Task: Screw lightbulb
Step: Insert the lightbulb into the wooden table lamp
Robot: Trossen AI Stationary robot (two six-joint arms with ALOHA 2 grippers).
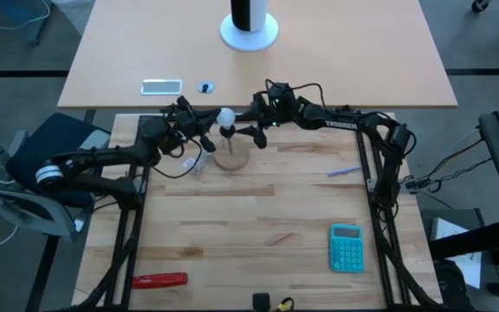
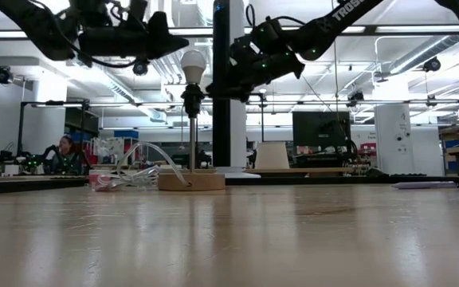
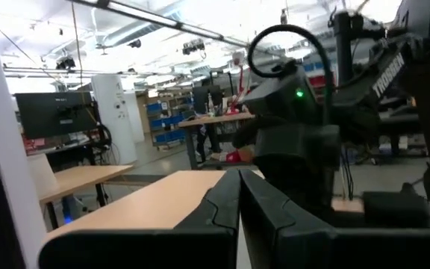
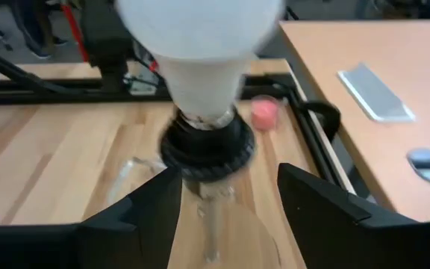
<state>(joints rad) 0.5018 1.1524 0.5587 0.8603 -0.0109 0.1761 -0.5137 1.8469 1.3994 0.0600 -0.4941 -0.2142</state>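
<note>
Left end effector (image 1: 204, 139), fingers pressed together, waits beside the small white rounded lightbulb (image 1: 225, 115) seated atop the black socket (image 4: 206, 148). Centre your right end effector (image 1: 251, 132), spread astride it, then close gently and turn.

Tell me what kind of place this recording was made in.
Probably a robotics lab or workshop: a wooden workbench with two arms, exposed ceiling ducts, monitors and blue storage bins on shelves behind.
</note>
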